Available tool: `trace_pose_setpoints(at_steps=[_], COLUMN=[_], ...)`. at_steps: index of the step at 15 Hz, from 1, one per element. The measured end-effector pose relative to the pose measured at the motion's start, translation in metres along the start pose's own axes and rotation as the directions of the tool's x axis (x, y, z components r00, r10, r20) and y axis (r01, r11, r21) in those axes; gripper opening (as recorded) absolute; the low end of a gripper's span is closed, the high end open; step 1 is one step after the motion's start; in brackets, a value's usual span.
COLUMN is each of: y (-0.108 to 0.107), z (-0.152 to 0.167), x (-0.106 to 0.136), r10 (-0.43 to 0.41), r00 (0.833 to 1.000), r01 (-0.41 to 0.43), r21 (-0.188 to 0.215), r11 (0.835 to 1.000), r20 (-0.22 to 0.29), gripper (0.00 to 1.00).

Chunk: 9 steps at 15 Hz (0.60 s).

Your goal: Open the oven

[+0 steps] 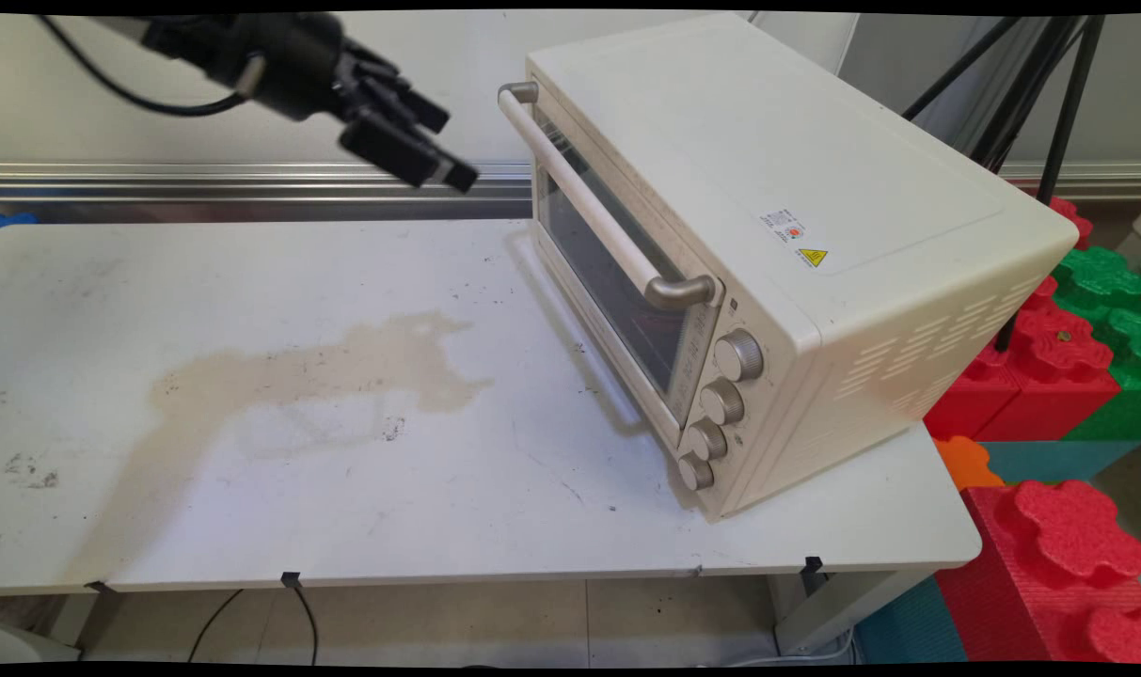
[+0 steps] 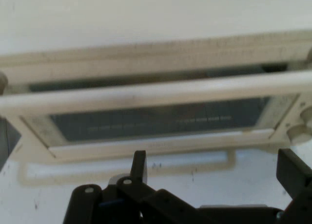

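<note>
Far left of table (image 1: 109, 527): bare white top, scuffed, with the arm's shadow falling across the middle. Cables trailing below the near edge.

Upper left, well above the table: black gripper (image 1: 438, 150), angled down and to the right, aimed at the oven front. Holding nothing. Fingers spread apart in the hand view, one fingertip (image 2: 139, 163) left of centre, the other at the right edge, only table showing in the gap between.

Right of the gripper, apart from it, not touching: cream toaster oven (image 1: 777, 216), standing on the right end of the table, turned at an angle, door shut. Door handle (image 1: 589, 202) running along the top of the door, long axis from far-left to near-right in the main view; in the hand view the same bar (image 2: 161, 92) lying crosswise, above and beyond the fingers. Glass window (image 1: 617, 273) beneath the bar. Column of four knobs (image 1: 719, 404) on the near end of the front panel.

Far right, beyond the table: red and green foam blocks (image 1: 1059, 367), black tripod legs (image 1: 1050, 122).
</note>
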Motion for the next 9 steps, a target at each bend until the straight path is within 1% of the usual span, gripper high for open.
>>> trace_pose_setpoints(at_steps=[7, 9], y=[0.0, 0.0], z=[0.033, 0.041], x=[0.036, 0.042], r10=[0.002, 0.002], r00=[1.0, 1.0], r01=[-0.002, -0.002], r21=[0.009, 0.01], r11=[1.0, 1.0], r20=[-0.028, -0.031], gripper=[1.0, 1.0])
